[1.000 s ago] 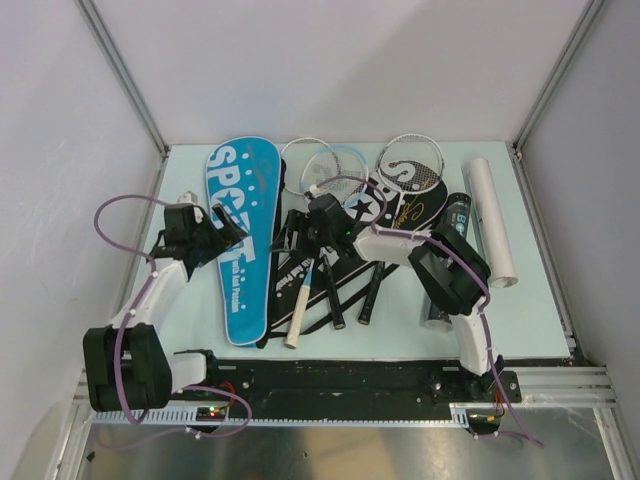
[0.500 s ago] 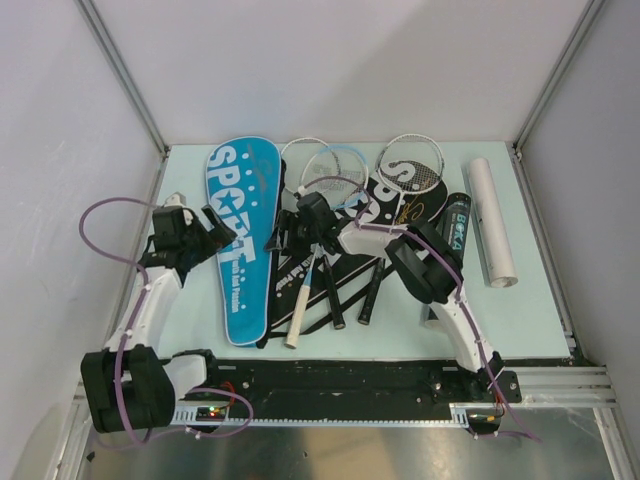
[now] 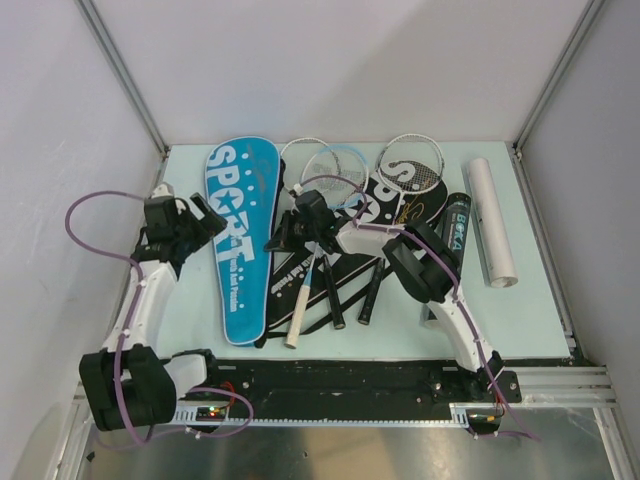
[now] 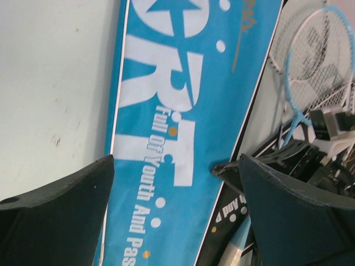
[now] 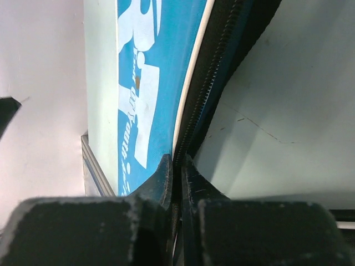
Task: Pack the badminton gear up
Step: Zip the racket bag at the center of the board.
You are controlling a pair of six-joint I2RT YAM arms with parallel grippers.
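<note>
A blue "SPORT" racket bag lies flat left of centre, also filling the left wrist view. My right gripper is shut on the black zipper edge along that bag's right side. My left gripper hovers open over the bag's left half, holding nothing. Several rackets lie heaped over a black racket bag at centre, a white-handled one pointing toward me. A black shuttle tube and a white shuttle tube lie at the right.
Black straps and racket handles fan out toward the near edge. A black rail runs along the table's front. Grey walls and metal posts close in the back and sides.
My right gripper has shut on the blue bag's zipper edge after reaching left. My left arm has drawn back to the left, still open.
</note>
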